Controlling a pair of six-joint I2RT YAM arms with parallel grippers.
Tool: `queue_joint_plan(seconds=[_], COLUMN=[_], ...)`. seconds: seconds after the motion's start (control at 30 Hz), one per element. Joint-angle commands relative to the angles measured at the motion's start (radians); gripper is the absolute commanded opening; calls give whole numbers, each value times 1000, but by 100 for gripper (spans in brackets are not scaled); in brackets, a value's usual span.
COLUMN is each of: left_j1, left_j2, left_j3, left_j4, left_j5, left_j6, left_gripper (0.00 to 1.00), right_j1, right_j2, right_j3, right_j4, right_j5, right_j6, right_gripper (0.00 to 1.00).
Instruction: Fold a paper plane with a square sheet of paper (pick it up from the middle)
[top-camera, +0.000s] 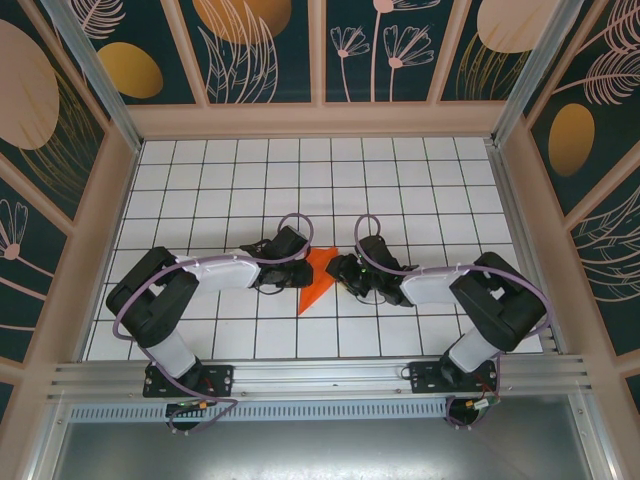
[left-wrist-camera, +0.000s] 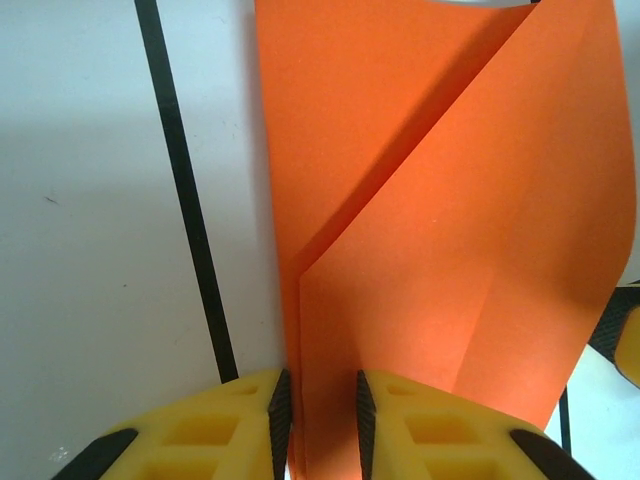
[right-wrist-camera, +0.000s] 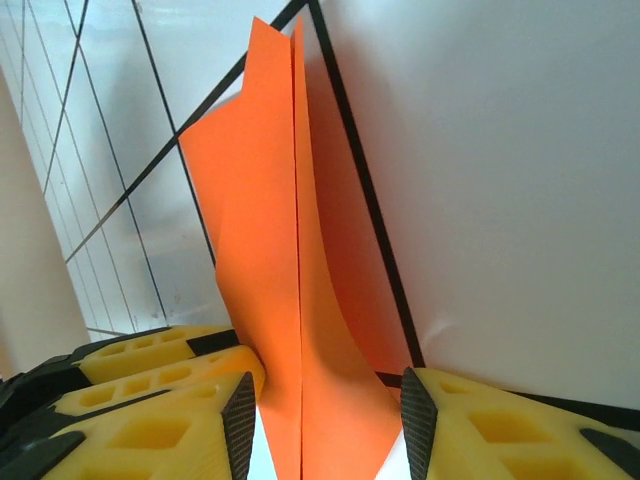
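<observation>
Gridded table (top-camera: 420, 180) bears orange paper (top-camera: 318, 275), straddled by narrow left fingers (left-wrist-camera: 225, 425), wider right fingers (right-wrist-camera: 165, 430).

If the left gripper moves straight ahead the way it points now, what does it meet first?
The folded orange paper, which lies between the fingers of the left gripper; behind it, the white gridded table top.

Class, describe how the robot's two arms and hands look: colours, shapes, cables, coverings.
The left arm and right arm have chunky black joints, white forearm covers and looping purple cables. The left hand and right hand each have two blocky yellow fingers with hollow cells and black pads.
</observation>
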Motion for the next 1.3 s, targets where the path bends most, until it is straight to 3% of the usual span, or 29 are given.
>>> queue_joint_plan(seconds=[0.0, 0.53, 0.8, 1.27], left_j1=[-2, -2, -2, -1], left_j2=[29, 21, 13, -30], left_j3=[0, -18, -27, -26], left_j4=[24, 38, 31, 38], left_j5=[42, 45, 29, 21], left_j6=[10, 0, -4, -20], left_gripper=[26, 24, 24, 25], right_j1=[-2, -22, -30, -28], right_j2=[27, 110, 148, 202], right_j3=[22, 64, 108, 148], right_j4=[61, 205, 196, 121], right_j5=[-27, -94, -98, -98], right_j6=[14, -41, -119, -159], right_gripper=[46, 53, 53, 21])
